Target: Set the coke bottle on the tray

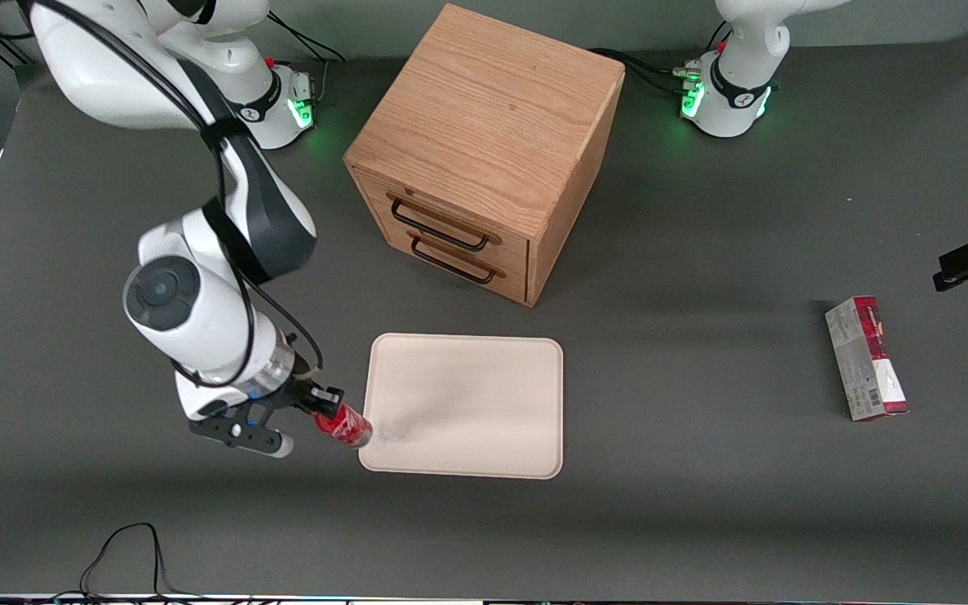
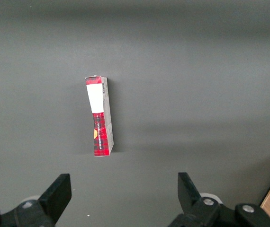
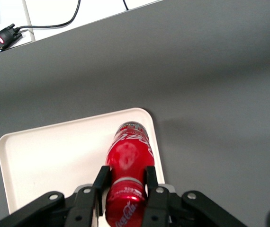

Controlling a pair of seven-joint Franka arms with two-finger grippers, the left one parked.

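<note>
The pincer [image 1: 326, 409] is clenched on the coke bottle [image 1: 346, 424], gripping it around the upper body near the neck, one finger [image 3: 101, 182] on each side. The bottle hangs tilted, with its silvery base pointing toward the tray [image 1: 484, 353] and reaching just over the tray's rim at the corner nearest the front camera, on the working arm's end. The base does not touch the tray yet and is still well above it.

From the bottle, the wooden drawer cabinet [image 1: 484, 143] is at about one o'clock in the front view, and the tray's open middle at about two o'clock. The red-and-grey carton [image 1: 866, 359] lies well apart, toward the parked arm's end of the worktop [image 1: 702, 521].

I judge the bottle to be light, stiff and smooth, so it may slip or turn between the fingers if they loosen too early. Being slim, it may also tip over or roll when released at this tilt. Holding it across the body seems right; it would be safer to bring it farther inside the rim before letting go.
</note>
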